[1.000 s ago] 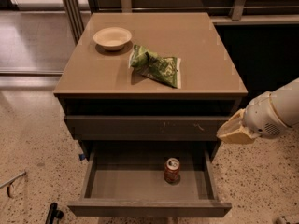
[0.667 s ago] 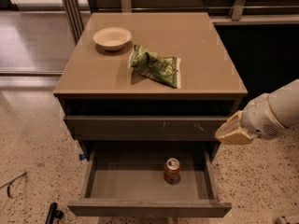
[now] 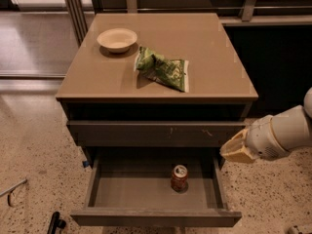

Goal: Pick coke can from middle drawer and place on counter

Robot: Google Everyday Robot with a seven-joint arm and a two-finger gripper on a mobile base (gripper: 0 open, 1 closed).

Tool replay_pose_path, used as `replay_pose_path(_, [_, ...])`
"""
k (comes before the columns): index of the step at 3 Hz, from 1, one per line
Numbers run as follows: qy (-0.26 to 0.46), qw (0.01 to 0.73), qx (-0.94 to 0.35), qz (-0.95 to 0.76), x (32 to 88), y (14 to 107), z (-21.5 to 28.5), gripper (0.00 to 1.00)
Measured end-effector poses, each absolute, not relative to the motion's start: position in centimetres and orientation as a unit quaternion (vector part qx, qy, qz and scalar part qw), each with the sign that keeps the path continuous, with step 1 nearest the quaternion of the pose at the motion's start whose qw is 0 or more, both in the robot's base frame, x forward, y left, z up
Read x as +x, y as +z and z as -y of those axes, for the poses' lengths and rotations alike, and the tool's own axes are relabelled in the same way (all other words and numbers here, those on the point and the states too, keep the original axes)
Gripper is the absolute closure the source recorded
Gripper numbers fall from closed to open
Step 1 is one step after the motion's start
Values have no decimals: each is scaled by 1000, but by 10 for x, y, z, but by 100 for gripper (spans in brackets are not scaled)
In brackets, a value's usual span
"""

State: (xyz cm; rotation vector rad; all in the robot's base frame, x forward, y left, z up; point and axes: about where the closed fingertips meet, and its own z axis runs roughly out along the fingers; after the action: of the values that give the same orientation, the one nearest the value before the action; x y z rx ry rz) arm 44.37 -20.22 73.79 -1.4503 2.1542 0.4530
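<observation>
Floor (image 3: pixel 34 145) on the left is speckled pale terrazzo; a thin dark tool-like object (image 3: pixel 54 222) lies on it at the bottom-left, too small to identify.
Bowl (image 3: pixel 117 39): pale, round, shallow, matte; sits on the back-left of the counter (image 3: pixel 214 52).
Counter is a square, glossy tan-brown slab with a thin edge, on top of a dark cabinet.
Snack bag (image 3: pixel 163 69): green, crinkled, shiny film; lies flat near the counter's centre, just right of the bowl and not touching it.
Upper drawer front (image 3: pixel 146 133): flat grey-brown, shut, with pale scratch marks toward its right end.
Middle drawer (image 3: pixel 156 217) below it is pulled out; a wide shallow box with a plain handle-less front and a smooth grey floor.
Coke can (image 3: pixel 179 178): small red cylinder with a silver top and pull tab; stands upright on the drawer floor, right of centre, clear of every wall.
Gripper (image 3: pixel 233 151): tan wedge-shaped tip on a smooth white rounded arm (image 3: pixel 285 133); it hangs by the drawer's right rear corner, above and to the right of the can and not touching it; it is closed.
Versus a second ago: gripper has come left and down toward the drawer opening; can, bowl, bag and drawer are unchanged.
</observation>
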Motion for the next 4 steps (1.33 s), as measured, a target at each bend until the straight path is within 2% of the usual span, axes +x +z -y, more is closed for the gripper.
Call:
replay_pose_path(1, [189, 278, -524, -782, 451, 666, 195, 100])
replay_pose_path(2, [220, 277, -501, -790, 456, 576, 192, 100])
replay_pose_path(4, [196, 279, -513, -788, 457, 574, 193, 100])
